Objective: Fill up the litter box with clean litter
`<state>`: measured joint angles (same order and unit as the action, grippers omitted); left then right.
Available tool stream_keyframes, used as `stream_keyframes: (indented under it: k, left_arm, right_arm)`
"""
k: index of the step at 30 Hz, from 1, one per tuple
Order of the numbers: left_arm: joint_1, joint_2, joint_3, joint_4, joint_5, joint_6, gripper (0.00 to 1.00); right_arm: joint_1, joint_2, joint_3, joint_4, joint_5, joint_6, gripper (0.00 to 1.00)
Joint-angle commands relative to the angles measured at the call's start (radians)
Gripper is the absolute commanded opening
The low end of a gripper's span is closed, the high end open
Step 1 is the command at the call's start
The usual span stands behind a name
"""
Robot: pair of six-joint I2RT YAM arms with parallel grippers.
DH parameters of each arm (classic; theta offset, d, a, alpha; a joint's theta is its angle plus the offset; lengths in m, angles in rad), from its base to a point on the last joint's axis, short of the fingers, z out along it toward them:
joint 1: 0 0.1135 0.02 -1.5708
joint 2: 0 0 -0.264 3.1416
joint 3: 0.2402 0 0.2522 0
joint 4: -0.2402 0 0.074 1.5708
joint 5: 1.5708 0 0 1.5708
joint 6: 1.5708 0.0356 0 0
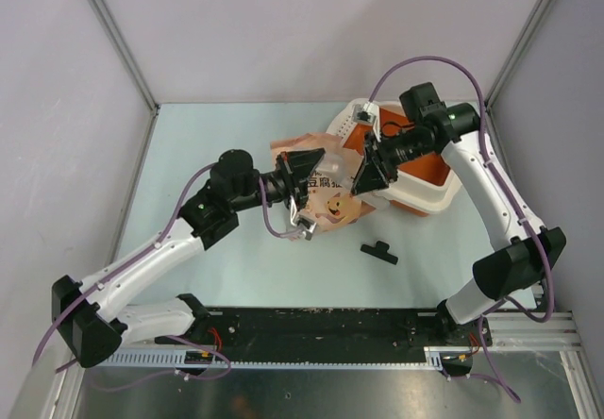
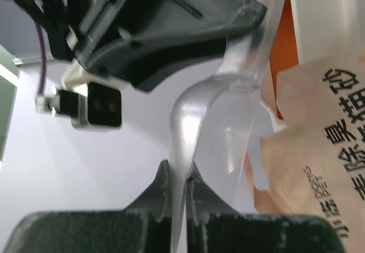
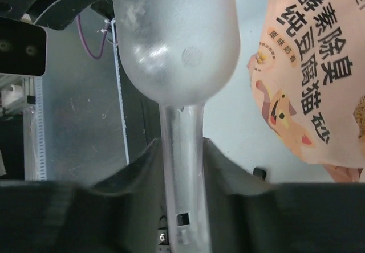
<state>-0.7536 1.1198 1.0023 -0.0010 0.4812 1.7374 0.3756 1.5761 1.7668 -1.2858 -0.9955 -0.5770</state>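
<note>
As the left end effector point(image 2: 178, 180) and right end effector point(image 3: 181, 150) clamp it, the clear scoop point(image 3: 177, 42) gleams.

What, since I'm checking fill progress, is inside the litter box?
Only orange patches of the litter box interior show from above, with no litter that I can make out. The right arm and the pink bag cover the rest, so that part is hidden.

The bag point(image 1: 326, 207) lies mid tabletop point(image 1: 217, 136), with the litter box point(image 1: 444, 192) right next to it on the right. Over the bag, the scoop point(image 3: 177, 48) sits between the left gripper point(image 2: 178, 176) and the right gripper point(image 3: 181, 150). A small part point(image 1: 378, 250) lies in front.
</note>
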Motion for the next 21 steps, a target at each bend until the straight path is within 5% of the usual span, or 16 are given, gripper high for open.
stream_keyframes:
  k: [1,3,6,10,14,21]
  left_arm:
    - [-0.036,-0.009,0.004,-0.004,-0.048,-0.169,0.0]
    - [-0.036,0.001,0.036,-0.004,-0.117,-0.354,0.0]
    - [-0.023,0.038,0.146,-0.051,-0.187,-0.668,0.0]
    - [0.046,0.093,0.303,-0.166,-0.109,-1.083,0.0]
    - [0.151,0.159,0.372,-0.205,0.146,-1.514,0.0]
    - [0.184,0.248,0.415,-0.203,0.325,-1.673,0.0]
  right_arm:
    - [-0.082,-0.033,0.06,0.118,-0.04,0.054,0.47]
    - [-0.136,-0.045,0.111,0.187,-0.097,0.116,0.69]
    - [-0.271,-0.117,0.025,0.57,-0.15,0.465,0.89]
    - [-0.401,-0.225,-0.202,1.319,-0.126,0.957,1.0]
    - [-0.426,-0.2,-0.211,1.407,-0.159,1.127,1.0]
    - [-0.411,-0.22,-0.268,1.464,-0.235,1.18,1.0]
